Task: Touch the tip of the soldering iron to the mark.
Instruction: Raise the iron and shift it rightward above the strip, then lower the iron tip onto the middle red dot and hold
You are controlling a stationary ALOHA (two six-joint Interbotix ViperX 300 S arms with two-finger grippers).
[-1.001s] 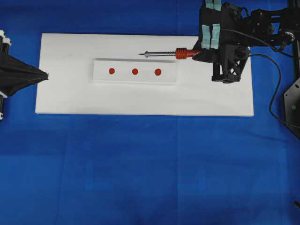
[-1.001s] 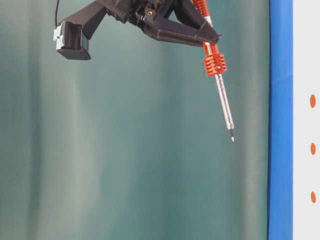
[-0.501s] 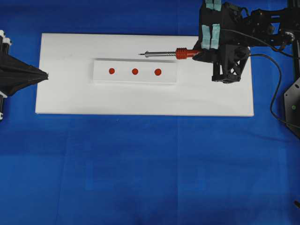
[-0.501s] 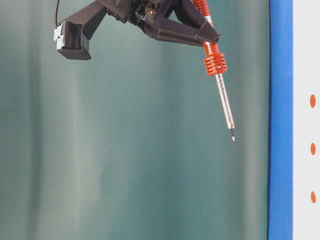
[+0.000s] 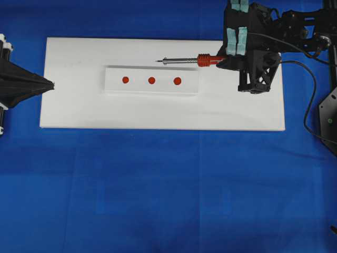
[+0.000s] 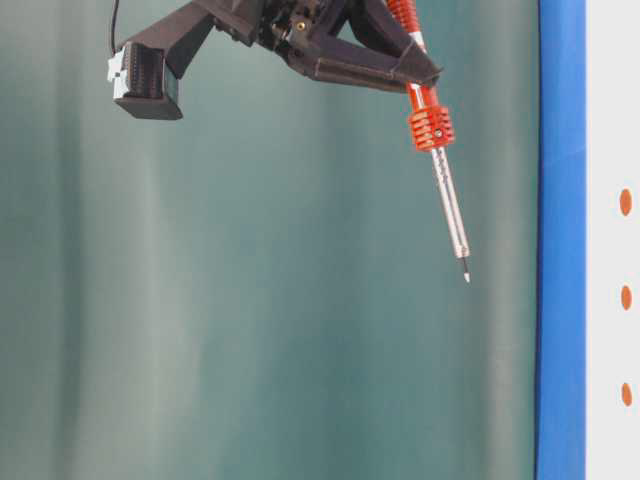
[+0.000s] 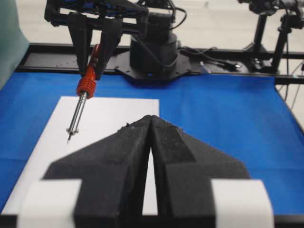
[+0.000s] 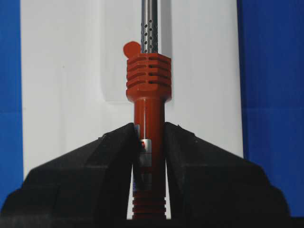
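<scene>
Right claw [image 8: 148,156] clamps the soldering iron [image 5: 192,60]; left claw [image 7: 150,142] closed, empty; no legible writing

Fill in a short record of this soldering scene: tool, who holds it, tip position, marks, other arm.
tool: soldering iron, red-orange handle, silver shaft
held by: right gripper, jaws shut on the handle
tip position: in the air above the white board, touching nothing in the table-level view
marks: three red dots in a row on a raised white strip
other arm: left gripper, jaws shut, empty, at the board's left edge
</scene>
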